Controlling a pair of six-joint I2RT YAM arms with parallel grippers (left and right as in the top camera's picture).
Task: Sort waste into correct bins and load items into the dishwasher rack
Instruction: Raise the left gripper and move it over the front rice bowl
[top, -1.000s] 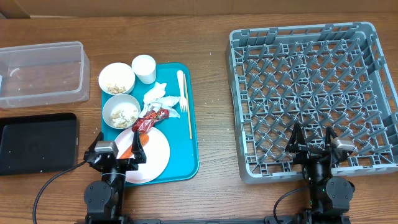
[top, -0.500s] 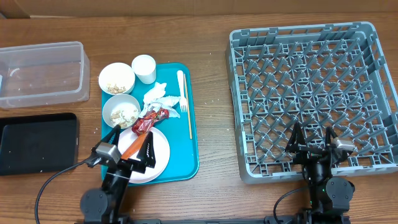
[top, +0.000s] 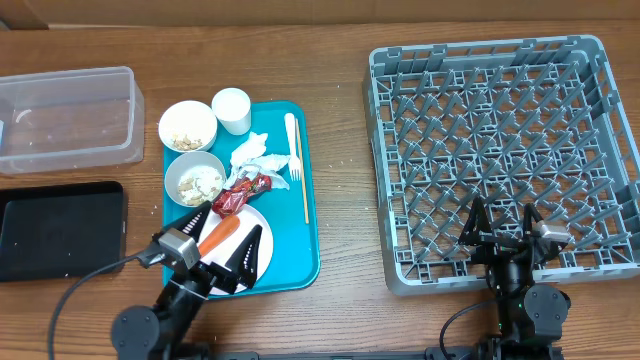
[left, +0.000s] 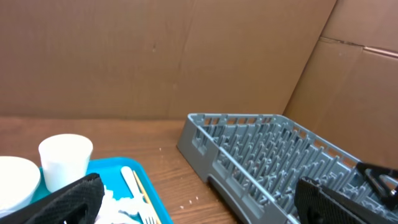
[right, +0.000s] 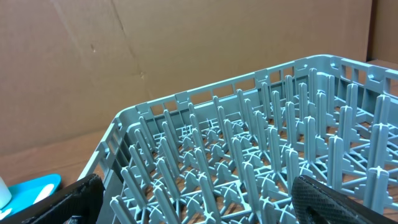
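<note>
Your left hand (top: 222, 243) hangs over the pink plate (top: 264, 238) at the near end of the teal tray (top: 308, 240), fingers spread wide and holding nothing. The carrot (top: 218, 236) lies on the plate between those fingers. Its long axis runs diagonally from your near left toward the red wrapper (top: 240, 194), roughly across the line joining the two fingertips, so a closing grip would meet its sides. The left arm is plainly the nearer one. Your right hand (top: 502, 226), equally spread and empty, sits well apart at the near edge of the rack (top: 500, 120).

The clear tub (top: 66, 118) and black tray (top: 60, 228) wait on the table to the left of the teal tray, which suggests a short carry once the carrot is gripped.

Only the overhead view shows the carrot bracketed by the fingers, though it cannot tell you how high the hand stands above the plate. The left wrist view looks past it, over the cup (left: 65, 159) and fork (left: 132, 182) to the rack and the cardboard wall (left: 155, 56). The right wrist view offers little more than pegs.
</note>
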